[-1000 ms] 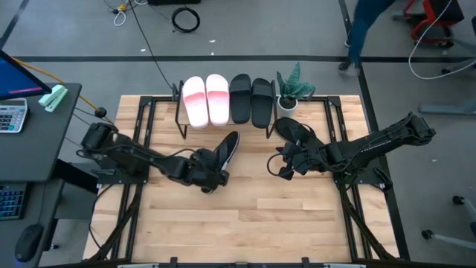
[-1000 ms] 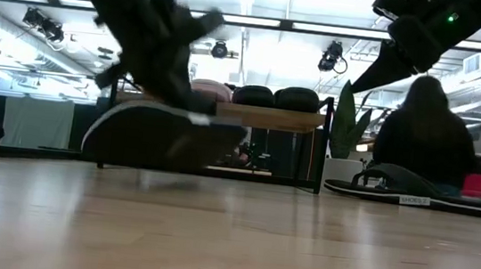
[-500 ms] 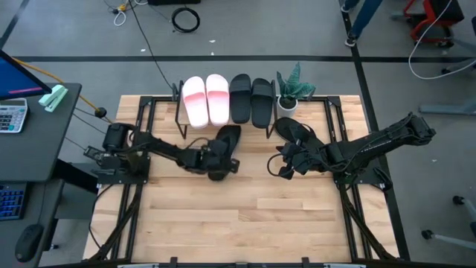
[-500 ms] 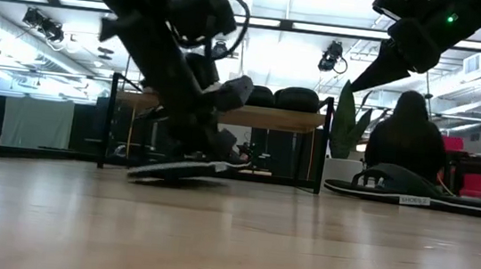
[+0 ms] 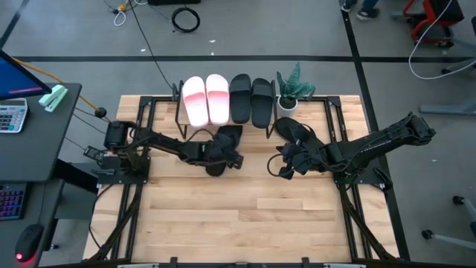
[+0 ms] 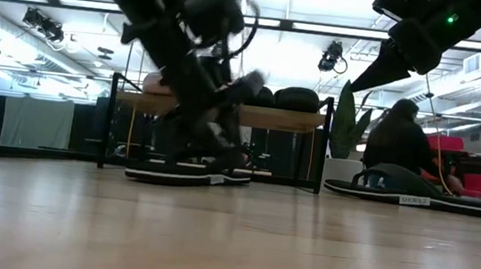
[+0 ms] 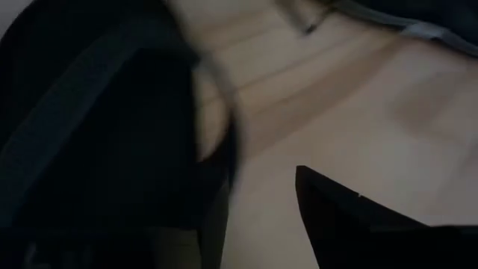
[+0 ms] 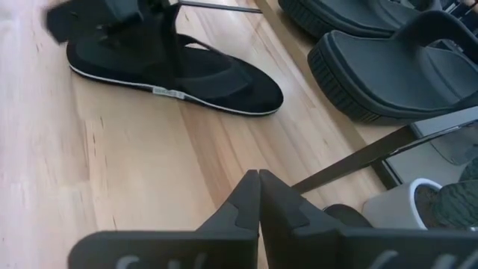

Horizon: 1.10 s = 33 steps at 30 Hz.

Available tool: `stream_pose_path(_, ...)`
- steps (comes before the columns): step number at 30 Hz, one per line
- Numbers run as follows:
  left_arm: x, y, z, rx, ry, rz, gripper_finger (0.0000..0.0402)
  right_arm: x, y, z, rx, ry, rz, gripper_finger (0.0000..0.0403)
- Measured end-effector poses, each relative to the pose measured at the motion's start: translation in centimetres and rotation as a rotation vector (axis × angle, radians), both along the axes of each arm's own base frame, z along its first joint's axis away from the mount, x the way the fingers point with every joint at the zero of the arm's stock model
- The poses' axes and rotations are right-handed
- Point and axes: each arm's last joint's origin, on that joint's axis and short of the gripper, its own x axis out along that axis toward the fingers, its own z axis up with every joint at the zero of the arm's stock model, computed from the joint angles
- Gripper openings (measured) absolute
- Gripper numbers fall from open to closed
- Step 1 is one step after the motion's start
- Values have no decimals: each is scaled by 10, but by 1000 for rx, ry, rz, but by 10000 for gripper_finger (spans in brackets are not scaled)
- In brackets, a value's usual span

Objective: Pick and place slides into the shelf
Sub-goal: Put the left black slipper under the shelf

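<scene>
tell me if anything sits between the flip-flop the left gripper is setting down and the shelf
Nothing visible does. The flip-flop lies on the table right in front of the shelf, partly under it, with the left gripper over it. The pink slides and black slides sit on the top board, clear of the path.

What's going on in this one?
A two-arm robot is putting slides on a small shelf. Two pink slides and two black slides lie on its top. The left gripper is at a black flip-flop lying flat on the table in front of the shelf. The right gripper waits, shut, beside the other flip-flop near the plant.
</scene>
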Motion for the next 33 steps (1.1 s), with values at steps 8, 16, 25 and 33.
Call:
stream_pose_path(8,31,-15,56,140,-34,-87,137,0,0,0,-1,1,1,7)
stream_pose_path(16,21,-68,79,189,212,-280,69,0,0,0,-1,1,1,7)
stream_pose_path(25,-12,-113,52,132,386,-127,11,0,0,0,5,-4,-4,6)
stream_pose_path(33,-10,-122,21,140,449,-54,7,0,0,0,19,-14,-15,7)
